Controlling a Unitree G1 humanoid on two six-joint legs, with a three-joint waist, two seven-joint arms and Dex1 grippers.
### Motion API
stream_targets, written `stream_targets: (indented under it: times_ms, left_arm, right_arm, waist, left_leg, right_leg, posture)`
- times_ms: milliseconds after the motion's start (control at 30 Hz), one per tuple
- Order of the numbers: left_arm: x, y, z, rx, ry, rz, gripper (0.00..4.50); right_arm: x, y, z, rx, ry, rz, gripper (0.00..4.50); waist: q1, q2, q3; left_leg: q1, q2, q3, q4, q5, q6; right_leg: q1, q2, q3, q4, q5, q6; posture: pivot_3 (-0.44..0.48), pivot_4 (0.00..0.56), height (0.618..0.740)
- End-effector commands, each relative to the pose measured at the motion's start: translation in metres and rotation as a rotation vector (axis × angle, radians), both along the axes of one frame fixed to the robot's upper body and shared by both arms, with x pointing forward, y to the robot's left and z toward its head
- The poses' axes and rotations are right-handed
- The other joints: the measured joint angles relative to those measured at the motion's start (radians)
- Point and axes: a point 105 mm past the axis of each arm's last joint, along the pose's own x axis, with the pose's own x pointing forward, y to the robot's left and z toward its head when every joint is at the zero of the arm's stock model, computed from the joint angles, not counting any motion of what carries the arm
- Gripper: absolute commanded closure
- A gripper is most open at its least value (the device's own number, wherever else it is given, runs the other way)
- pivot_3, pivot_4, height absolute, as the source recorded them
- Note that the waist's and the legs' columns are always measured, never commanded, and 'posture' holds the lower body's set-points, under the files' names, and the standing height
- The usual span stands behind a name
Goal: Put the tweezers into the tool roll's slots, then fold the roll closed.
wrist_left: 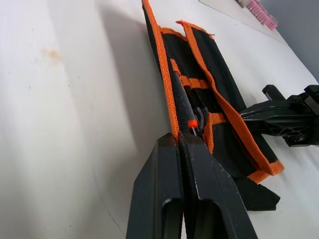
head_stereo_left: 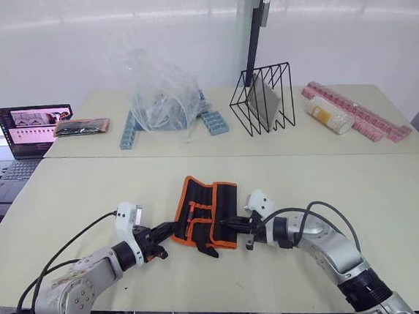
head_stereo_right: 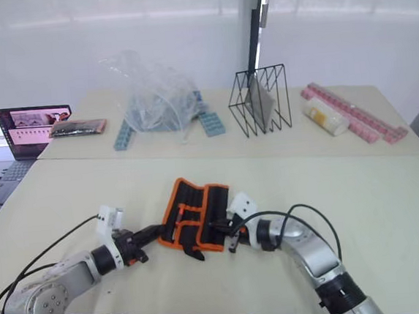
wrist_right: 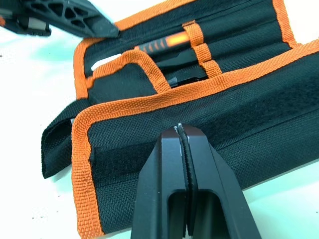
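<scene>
Tool roll [head_stereo_left: 206,214] lies partly folded on the near counter [head_stereo_left: 87,190], its orange-trimmed flaps raised on both sides. The left tool [wrist_left: 179,142] pinches its left edge, fingers pressed together; the right tool [wrist_right: 180,130], likewise closed, is over the right flap. The wrist views show an orange-handled item tucked under a strap inside. Beyond stand a wire rack [head_stereo_left: 263,99], plastic bag [head_stereo_left: 158,92] and laptop [head_stereo_left: 27,132].

Bright, even daylight, soft shadows; wrist views perhaps slightly blurred up close.
</scene>
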Motion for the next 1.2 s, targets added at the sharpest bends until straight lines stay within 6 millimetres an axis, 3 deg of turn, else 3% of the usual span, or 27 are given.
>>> stream_targets:
  times_ms: [33, 200, 367, 533, 733, 933, 1200]
  left_arm:
    - [0.004, 0.002, 0.025, 0.002, -0.090, -0.046, 4.48]
    - [0.003, -0.006, 0.039, 0.023, -0.123, -0.140, 4.48]
    - [0.000, -0.029, 0.050, 0.019, -0.147, -0.269, 4.48]
    - [-0.005, -0.058, 0.045, -0.002, -0.132, -0.388, 4.48]
    - [-0.003, -0.087, 0.025, -0.029, -0.080, -0.427, 4.48]
    - [0.009, -0.086, 0.001, -0.001, -0.047, -0.344, 4.48]
    - [0.011, -0.080, -0.006, 0.047, -0.051, -0.337, 4.48]
  right_arm:
    - [-0.001, -0.003, -0.027, -0.085, 0.061, -0.055, 4.50]
    - [0.000, 0.004, -0.029, -0.088, 0.045, -0.067, 4.50]
    - [0.001, 0.007, -0.032, -0.100, 0.036, -0.085, 4.50]
    - [0.000, 0.006, -0.034, -0.104, 0.040, -0.094, 4.50]
    - [0.002, 0.003, -0.033, -0.108, 0.037, -0.111, 4.50]
    - [0.002, 0.000, -0.029, -0.098, 0.032, -0.130, 4.50]
    - [0.008, -0.020, -0.014, -0.075, 0.010, -0.174, 4.50]
  waist:
    - [-0.004, 0.000, 0.000]
    - [-0.009, 0.000, 0.000]
    - [-0.009, -0.001, 0.000]
    - [-0.012, -0.001, 0.000]
    - [-0.012, -0.001, 0.000]
    - [-0.007, -0.001, 0.000]
    - [0.006, -0.001, 0.000]
  left_leg:
    - [0.000, 0.000, 0.000, 0.000, 0.000, 0.000]
    - [0.000, 0.000, 0.000, -0.003, 0.000, 0.000]
    - [-0.001, -0.001, 0.001, -0.010, 0.005, -0.008]
    - [-0.001, 0.000, 0.006, -0.015, 0.008, -0.011]
    - [-0.002, 0.000, 0.009, -0.015, 0.010, -0.012]
    - [-0.002, -0.001, 0.010, -0.015, 0.010, -0.012]
    - [-0.005, -0.003, 0.009, -0.015, 0.014, -0.011]
  right_leg:
    - [-0.001, 0.000, 0.000, 0.000, 0.000, 0.000]
    - [-0.003, 0.002, 0.001, 0.000, 0.001, -0.002]
    - [-0.008, 0.001, 0.001, 0.000, 0.002, -0.002]
    - [-0.011, 0.003, 0.002, 0.001, 0.002, -0.003]
    - [-0.012, 0.004, 0.002, 0.002, 0.002, -0.002]
    - [-0.012, 0.004, 0.002, 0.002, 0.002, -0.002]
    - [-0.013, 0.002, 0.002, 0.001, 0.004, 0.001]
  posture:
    - [0.000, 0.150, 0.720]
    - [0.000, 0.150, 0.720]
    - [0.000, 0.150, 0.720]
    - [0.000, 0.150, 0.720]
    - [0.000, 0.150, 0.720]
    - [0.000, 0.150, 0.720]
    - [0.000, 0.150, 0.720]
